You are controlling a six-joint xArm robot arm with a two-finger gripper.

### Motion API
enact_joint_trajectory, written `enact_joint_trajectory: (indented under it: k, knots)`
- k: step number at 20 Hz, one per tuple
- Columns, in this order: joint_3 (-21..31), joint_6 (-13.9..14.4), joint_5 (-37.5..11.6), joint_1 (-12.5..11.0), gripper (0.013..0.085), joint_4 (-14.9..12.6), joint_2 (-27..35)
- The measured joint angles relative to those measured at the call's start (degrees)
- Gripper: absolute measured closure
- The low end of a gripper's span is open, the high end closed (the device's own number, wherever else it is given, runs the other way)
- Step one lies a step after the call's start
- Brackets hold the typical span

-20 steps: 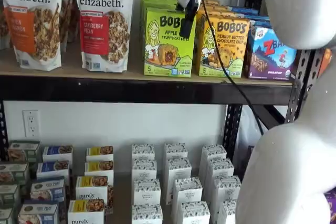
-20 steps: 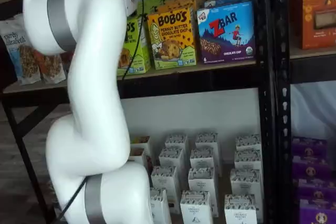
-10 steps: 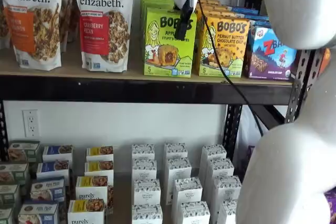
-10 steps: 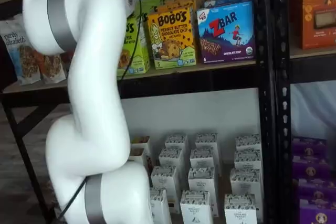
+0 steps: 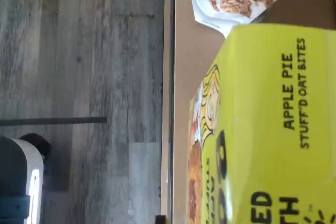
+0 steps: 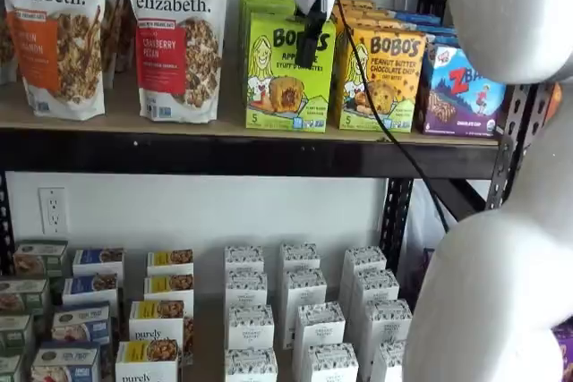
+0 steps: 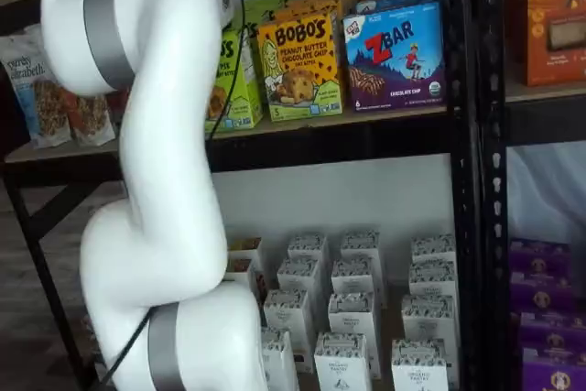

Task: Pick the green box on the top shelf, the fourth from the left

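Your tool (image 6: pixel 306 53) has risen slightly against the green box (image 6: pixel 288 72) near the top shelf's (image 6: pixel 134 123) front edge; its grip is unreadable, box unlifted.

Over the last second the white-bodied, black-fingered gripper (image 6: pixel 306 53) has drifted toward eight o'clock across the lime-green rectangular carton (image 6: pixel 288 73), now hanging before its upper front.

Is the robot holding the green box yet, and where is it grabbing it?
It cannot be told. The gripper hangs in front of the green box, near its top, on the top shelf, but its black fingers show side-on with no visible grip.
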Motion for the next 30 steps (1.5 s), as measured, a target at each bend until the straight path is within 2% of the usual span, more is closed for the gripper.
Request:
enact_joint_trajectory:
  k: [6,12,30]
  knots:
    - [0.50,-0.13,-0.37,-0.16,0.0330,0.09,-0.46]
    - [0.28,-0.35,-0.48,-0.49,0.0490,0.62,-0.58]
    - [0.40,-0.51,-0.34,-0.64,0.0490,0.16,-0.99]
